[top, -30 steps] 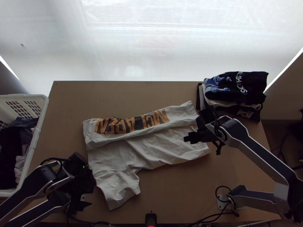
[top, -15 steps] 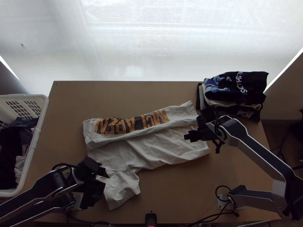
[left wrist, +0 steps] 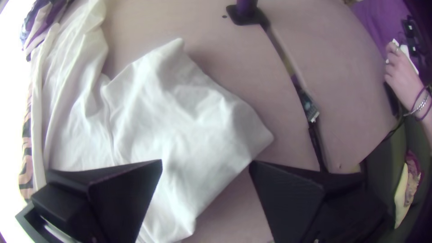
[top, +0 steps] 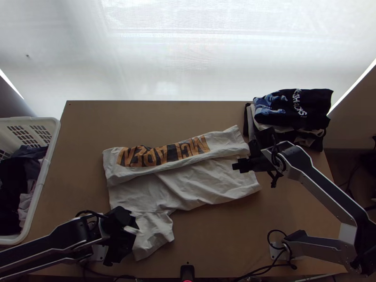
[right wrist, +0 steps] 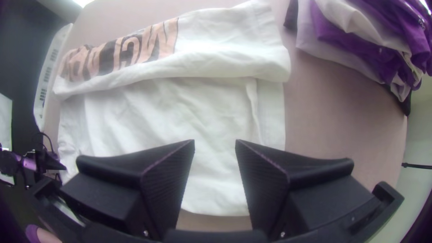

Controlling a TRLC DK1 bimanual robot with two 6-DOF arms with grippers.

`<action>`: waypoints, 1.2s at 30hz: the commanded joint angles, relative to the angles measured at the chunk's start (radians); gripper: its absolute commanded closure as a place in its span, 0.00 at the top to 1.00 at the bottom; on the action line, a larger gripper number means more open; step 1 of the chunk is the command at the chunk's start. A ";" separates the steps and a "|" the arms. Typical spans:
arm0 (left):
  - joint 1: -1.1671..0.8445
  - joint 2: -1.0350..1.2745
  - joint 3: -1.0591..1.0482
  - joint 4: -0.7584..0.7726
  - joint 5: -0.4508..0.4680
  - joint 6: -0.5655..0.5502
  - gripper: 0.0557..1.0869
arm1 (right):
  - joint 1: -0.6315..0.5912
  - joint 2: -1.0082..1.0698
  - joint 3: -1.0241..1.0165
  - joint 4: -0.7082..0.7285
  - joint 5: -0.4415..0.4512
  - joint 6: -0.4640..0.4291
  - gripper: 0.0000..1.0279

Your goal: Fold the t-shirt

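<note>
T-shirt lies part-folded on the surface, left gripper spread at its near sleeve, right gripper spread above its right end, so a low, shallow pinch should fold cleanest.

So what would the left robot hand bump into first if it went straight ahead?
Probably the white sleeve: it lies ahead of the left gripper, which is open, though how close is hard to tell.

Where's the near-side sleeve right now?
In the top view's lower left, the sleeve juts from the shirt's near side, next to the left end effector.
</note>
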 commanded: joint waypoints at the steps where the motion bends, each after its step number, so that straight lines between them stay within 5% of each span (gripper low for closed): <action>1: -0.023 -0.035 -0.011 0.034 -0.001 -0.061 0.56 | -0.006 0.004 -0.002 0.000 -0.003 -0.002 0.43; 3: -0.017 -0.047 -0.013 0.073 0.004 -0.103 0.34 | -0.005 0.005 0.003 0.000 -0.003 -0.002 0.43; 9: 0.049 0.027 -0.059 0.122 0.093 -0.146 0.04 | -0.003 0.005 0.018 0.000 -0.004 0.001 0.43; 15: 0.299 0.225 0.009 0.023 0.323 -0.044 0.04 | -0.003 0.004 0.021 0.000 -0.006 -0.002 0.43; 20: 0.606 0.636 0.170 -0.257 0.585 0.192 0.03 | -0.003 -0.001 0.021 0.000 -0.004 -0.004 0.43; 36: 0.898 0.812 0.478 -0.589 0.740 0.296 0.03 | -0.006 -0.013 0.018 -0.002 -0.004 -0.012 0.43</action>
